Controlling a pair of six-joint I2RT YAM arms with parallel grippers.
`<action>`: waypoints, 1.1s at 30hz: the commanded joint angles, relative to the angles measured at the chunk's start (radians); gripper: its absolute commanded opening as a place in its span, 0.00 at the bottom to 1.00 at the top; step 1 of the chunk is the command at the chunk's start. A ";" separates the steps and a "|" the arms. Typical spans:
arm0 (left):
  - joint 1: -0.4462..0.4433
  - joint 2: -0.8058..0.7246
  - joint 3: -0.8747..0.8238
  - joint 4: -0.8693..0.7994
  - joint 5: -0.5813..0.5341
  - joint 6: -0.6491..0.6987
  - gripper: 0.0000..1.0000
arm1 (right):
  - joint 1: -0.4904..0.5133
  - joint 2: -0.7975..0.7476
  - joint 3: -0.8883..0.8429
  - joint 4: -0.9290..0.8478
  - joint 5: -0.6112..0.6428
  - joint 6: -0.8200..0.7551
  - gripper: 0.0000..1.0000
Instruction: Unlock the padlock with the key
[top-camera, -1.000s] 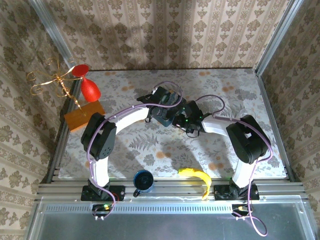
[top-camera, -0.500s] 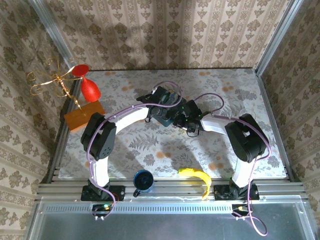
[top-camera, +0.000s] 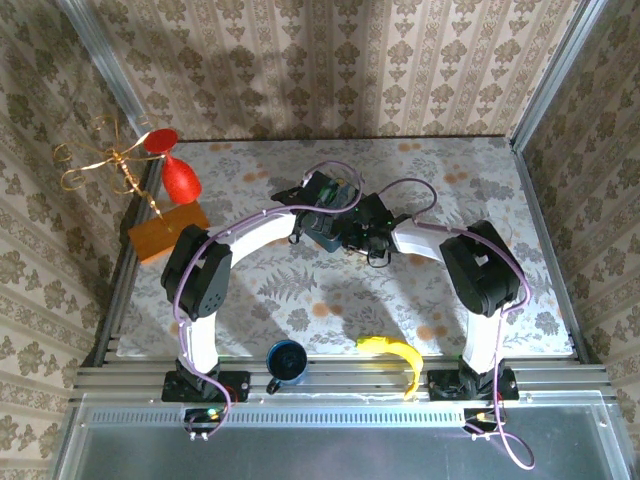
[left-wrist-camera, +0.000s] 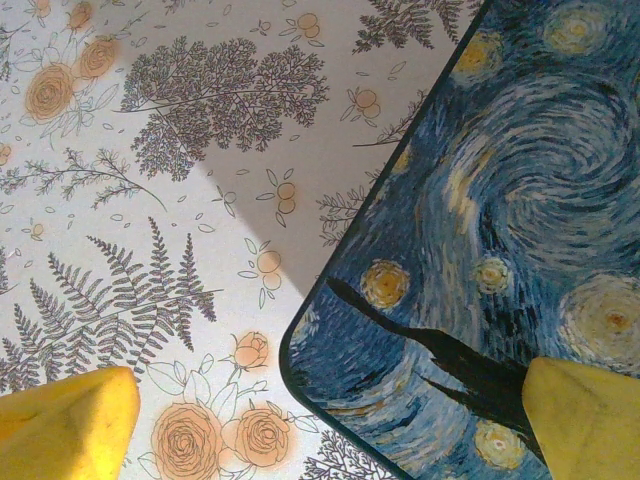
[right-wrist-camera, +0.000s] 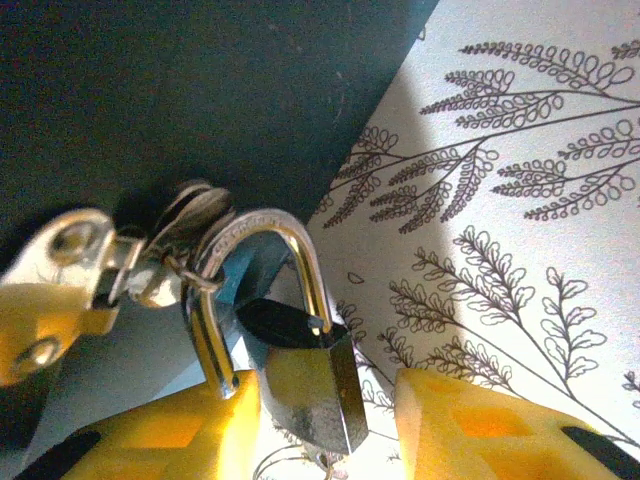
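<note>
Top external view: both arms reach inward over the table (top-camera: 250, 300) to the tin (top-camera: 322, 236), which sits mid-table, nearer the far edge than the near one. The left gripper (top-camera: 325, 208) is over the tin's far side. The right gripper (top-camera: 352, 238) is at the tin's right side.

Left wrist view: the jaws are spread wide and hold nothing. One yellow fingertip (left-wrist-camera: 70, 420) is over the floral table surface and the other is over the painted lid. A rounded corner of the tin lies between them.

Right wrist view: the padlock (right-wrist-camera: 312, 385) hangs against the tin's dark side wall. Its shackle (right-wrist-camera: 270, 232) passes through metal loops on the tin, beside a flat tab (right-wrist-camera: 65, 240) with two holes. The lock body sits between the yellow fingers (right-wrist-camera: 480, 430), close against the pad at the frame's left, with a visible gap to the other pad, so it is not clamped. Whether the shackle is latched cannot be told.

Other items:
- A mug (top-camera: 287, 362) and a banana (top-camera: 395, 352) are at the near edge.
- A red vase (top-camera: 180, 178) and an orange block (top-camera: 168, 230) are at the left edge.
</note>
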 joint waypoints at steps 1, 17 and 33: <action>0.006 0.041 -0.021 -0.089 0.017 0.007 1.00 | 0.014 0.043 0.023 -0.025 0.060 -0.016 0.36; 0.017 0.038 -0.029 -0.094 0.014 0.006 1.00 | 0.017 0.012 0.034 -0.068 0.203 -0.028 0.07; 0.023 0.031 -0.048 -0.094 0.014 0.007 0.99 | -0.028 -0.015 0.046 -0.049 0.160 -0.045 0.00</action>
